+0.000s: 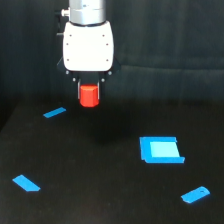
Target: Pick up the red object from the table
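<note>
Pincer (89,94) vertical — clamps red object (89,96) above table (100,190).

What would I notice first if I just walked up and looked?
Probably the red block, bright against all the dark, held up off the black table between the jaws of the white gripper near the top of the picture. Next, the big blue square lying flat toward the exterior view's right.
</note>
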### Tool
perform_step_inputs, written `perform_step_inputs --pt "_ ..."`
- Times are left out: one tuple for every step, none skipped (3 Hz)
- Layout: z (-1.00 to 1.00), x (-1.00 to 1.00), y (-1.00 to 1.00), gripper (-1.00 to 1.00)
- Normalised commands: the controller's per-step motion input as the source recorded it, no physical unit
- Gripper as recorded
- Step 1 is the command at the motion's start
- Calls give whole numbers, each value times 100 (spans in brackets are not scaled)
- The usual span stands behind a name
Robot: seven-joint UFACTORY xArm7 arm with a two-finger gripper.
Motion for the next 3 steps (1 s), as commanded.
perform_step_inputs --pt "-2 7 -2 -96" --pt "11 -2 -5 -98" --pt "5 6 -4 -99"
